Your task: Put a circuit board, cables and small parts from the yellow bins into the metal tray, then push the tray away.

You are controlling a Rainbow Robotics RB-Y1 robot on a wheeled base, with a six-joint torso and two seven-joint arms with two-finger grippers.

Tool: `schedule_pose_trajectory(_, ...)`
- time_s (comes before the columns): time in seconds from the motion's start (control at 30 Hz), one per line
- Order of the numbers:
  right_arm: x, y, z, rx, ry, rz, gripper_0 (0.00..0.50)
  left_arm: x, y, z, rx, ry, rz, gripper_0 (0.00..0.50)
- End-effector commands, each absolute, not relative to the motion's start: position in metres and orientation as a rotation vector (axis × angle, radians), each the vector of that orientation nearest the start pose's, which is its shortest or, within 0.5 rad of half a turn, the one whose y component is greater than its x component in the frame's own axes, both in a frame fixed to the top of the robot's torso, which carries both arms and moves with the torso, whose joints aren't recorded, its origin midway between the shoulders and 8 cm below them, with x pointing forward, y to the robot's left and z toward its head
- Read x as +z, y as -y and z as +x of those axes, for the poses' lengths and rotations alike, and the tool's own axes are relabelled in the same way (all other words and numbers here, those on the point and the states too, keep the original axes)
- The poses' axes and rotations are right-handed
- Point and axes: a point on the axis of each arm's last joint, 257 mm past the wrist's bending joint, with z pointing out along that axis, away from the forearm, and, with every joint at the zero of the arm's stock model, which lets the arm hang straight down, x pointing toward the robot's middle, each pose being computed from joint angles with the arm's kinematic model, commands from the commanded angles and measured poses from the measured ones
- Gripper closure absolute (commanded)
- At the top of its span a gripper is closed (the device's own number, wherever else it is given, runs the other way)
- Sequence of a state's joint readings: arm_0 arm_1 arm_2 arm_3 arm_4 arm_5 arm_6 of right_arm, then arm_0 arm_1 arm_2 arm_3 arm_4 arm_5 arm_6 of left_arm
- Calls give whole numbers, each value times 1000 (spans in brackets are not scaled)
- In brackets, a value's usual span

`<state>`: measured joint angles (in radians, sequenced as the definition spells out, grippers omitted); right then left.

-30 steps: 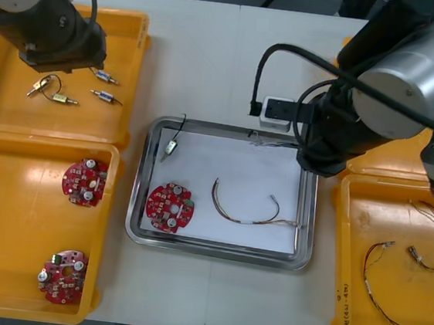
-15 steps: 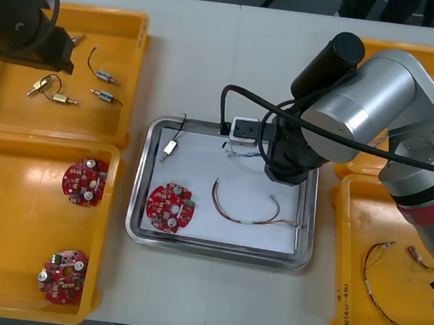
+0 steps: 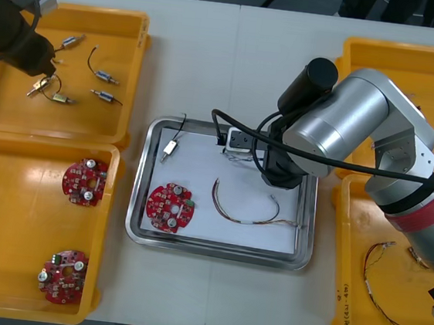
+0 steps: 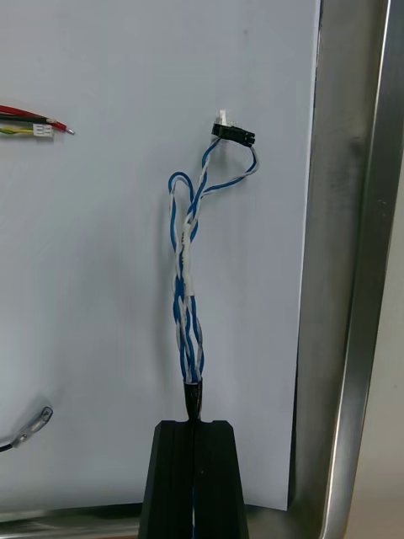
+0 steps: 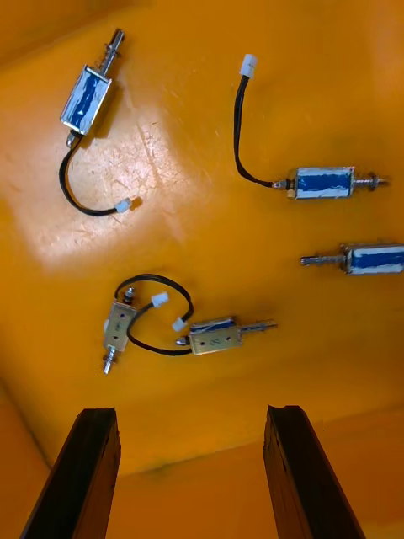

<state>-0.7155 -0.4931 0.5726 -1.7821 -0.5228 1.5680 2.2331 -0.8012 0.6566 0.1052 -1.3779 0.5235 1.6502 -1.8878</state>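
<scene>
Probably a workshop; yellow bins [image 3: 89,122], circuit boards [image 3: 84,181]

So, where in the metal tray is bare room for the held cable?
The widest bare patch of the metal tray lies between the small metal part and the right gripper, shut on the twisted blue and white cable, beyond the red and yellow cable. Near the round red circuit board it is crowded. The left gripper hovers over a yellow bin.

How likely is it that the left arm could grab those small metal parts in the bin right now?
Probably yes: the left end effector hangs open over the yellow bin, and the small metal parts lie loose just ahead of it, with nothing between.
</scene>
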Motion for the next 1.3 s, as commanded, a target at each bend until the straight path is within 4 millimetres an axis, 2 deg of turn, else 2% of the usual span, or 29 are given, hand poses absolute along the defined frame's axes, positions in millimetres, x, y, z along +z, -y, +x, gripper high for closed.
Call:
schedule_pose_trajectory(0.03,-223,88,491,-406,-1881,-1834,500,-77,-405,587,255,-2432,415,0)
schedule_pose_trajectory(0.17,-227,91,492,-418,-1879,-1833,489,-78,-412,595,275,-2415,454,0)
schedule_pose_trajectory(0.23,-229,93,493,-418,-1879,-1829,265,-80,-420,598,286,-2414,474,0)
schedule_pose_trajectory(0.27,-229,93,493,-421,-1879,-1830,187,-81,-421,599,289,-2413,481,0)
schedule_pose_trajectory(0.3,-229,94,493,-421,-1882,-1829,32,-82,-425,601,297,-2409,490,0)
schedule_pose_trajectory(0.33,-229,95,493,-420,-1884,-1828,0,-84,-428,602,302,-2406,495,0)
schedule_pose_trajectory(0.63,-230,96,491,-407,-1900,-1824,0,-92,-446,610,329,-2391,477,0)
schedule_pose_trajectory(0.87,-217,93,491,-396,-1888,-1802,0,-106,-454,618,360,-2382,487,0)
schedule_pose_trajectory(0.97,-205,96,485,-392,-1901,-1792,0,-111,-455,620,378,-2381,496,0)
schedule_pose_trajectory(1.13,-186,107,471,-403,-1935,-1788,0,-118,-456,622,396,-2381,509,0)
schedule_pose_trajectory(1.3,-161,138,450,-432,-2026,-1747,0,-128,-457,629,412,-2370,517,0)
